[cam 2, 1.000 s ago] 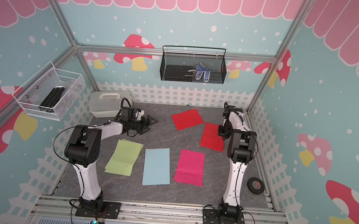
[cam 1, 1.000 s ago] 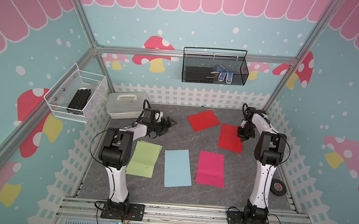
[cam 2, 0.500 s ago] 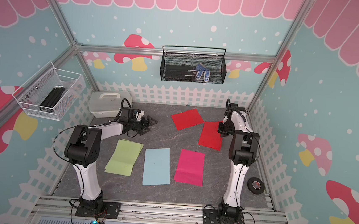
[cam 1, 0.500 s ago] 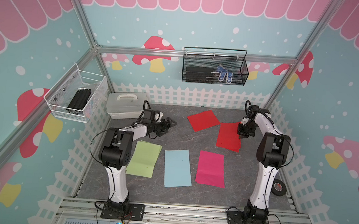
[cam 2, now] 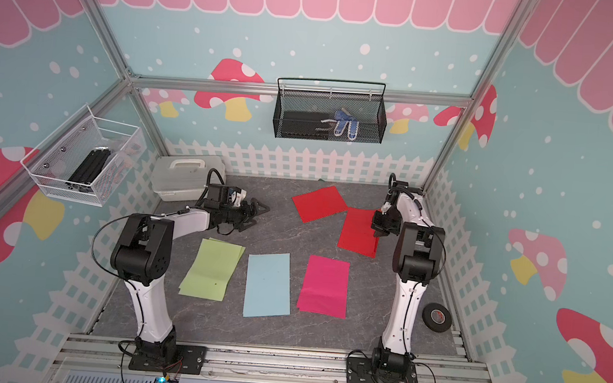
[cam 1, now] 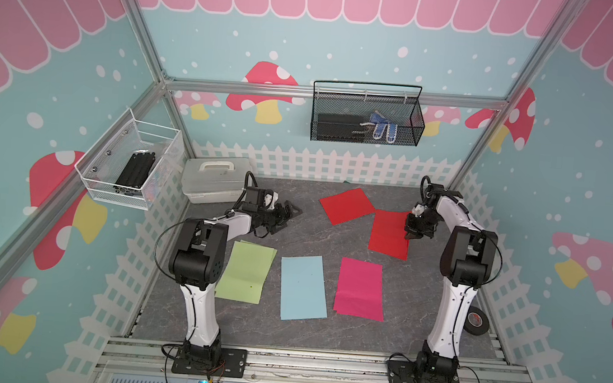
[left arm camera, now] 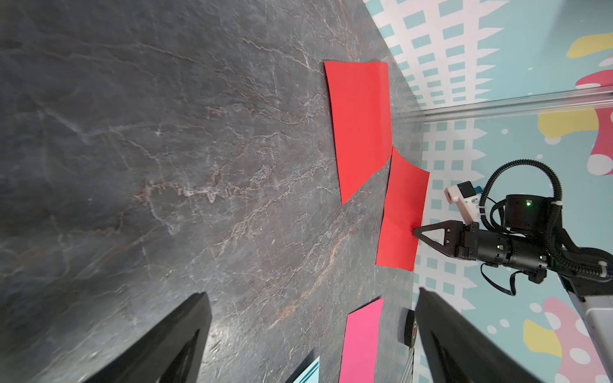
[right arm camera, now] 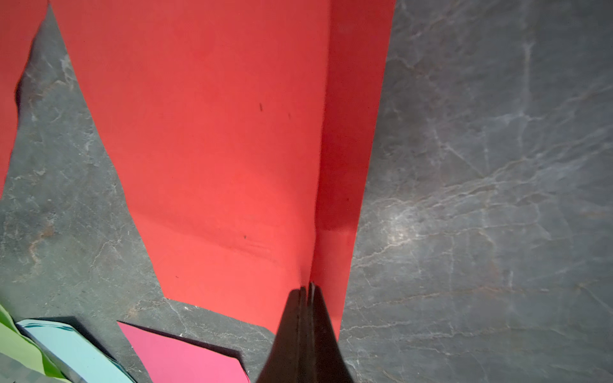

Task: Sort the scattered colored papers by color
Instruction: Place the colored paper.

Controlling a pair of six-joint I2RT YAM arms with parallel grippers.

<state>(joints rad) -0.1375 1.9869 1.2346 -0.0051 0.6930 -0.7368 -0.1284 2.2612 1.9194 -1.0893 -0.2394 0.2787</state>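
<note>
Far right corner of bench [cam 1: 242, 325]: right gripper [cam 1: 410, 237] pinches red paper [cam 1: 387, 236], likely bound for the other red sheet [cam 1: 347, 205].
Far left side: left gripper [cam 1: 288, 218] gapes wide, empty.

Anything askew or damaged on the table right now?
Yes. The red sheet pinched by the right hand is buckled, with a crease running from the grip. It lies askew to the other red sheet, only corners meeting, not stacked.

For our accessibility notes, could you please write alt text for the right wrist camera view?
The right hand, shut, pinches the edge of a red paper, creased upward at the grip, on a grey marbled table. A second red paper, pink paper, blue paper and green paper show at the edges.
</note>
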